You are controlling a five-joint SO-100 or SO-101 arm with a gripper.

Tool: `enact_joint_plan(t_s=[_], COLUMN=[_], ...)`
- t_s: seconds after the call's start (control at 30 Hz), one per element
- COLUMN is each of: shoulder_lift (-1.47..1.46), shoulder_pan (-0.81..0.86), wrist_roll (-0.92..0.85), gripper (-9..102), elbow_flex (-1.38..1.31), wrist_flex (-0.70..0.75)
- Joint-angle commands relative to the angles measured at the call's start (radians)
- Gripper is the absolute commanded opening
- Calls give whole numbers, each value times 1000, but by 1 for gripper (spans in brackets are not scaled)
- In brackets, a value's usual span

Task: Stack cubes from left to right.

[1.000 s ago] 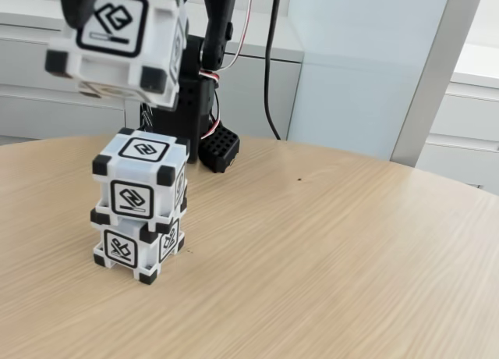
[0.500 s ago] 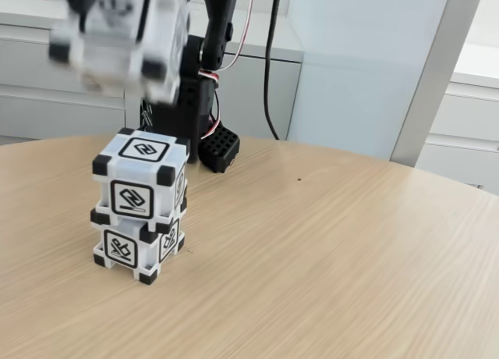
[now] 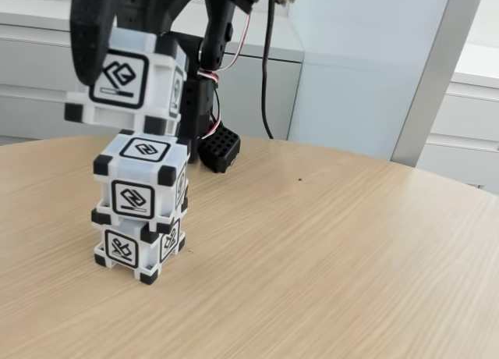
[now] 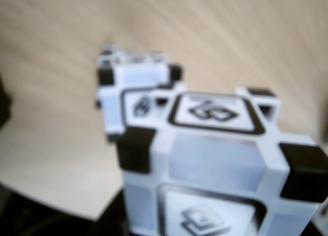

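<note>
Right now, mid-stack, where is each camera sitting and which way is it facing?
Fixed view: stands low at the table's near edge, looking across it at the two-cube stack and the arm's base; the gripper holds the third cube just above the stack.
Wrist view: rides on the arm, looking down past the held cube to the stack and tabletop; dark parts at the lower left edge may be the arm's.
Shared: the held cube, the stack, the table.
</note>
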Motion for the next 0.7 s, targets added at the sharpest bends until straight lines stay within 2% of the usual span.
enact_joint_plan(t_s=[0.0,0.67], shoulder_lift=[5,26], shoulder_pan=[8,8], wrist_roll=[6,-75], gripper=[0,0], elbow_flex=[-5,-2], wrist_flex=[84,84])
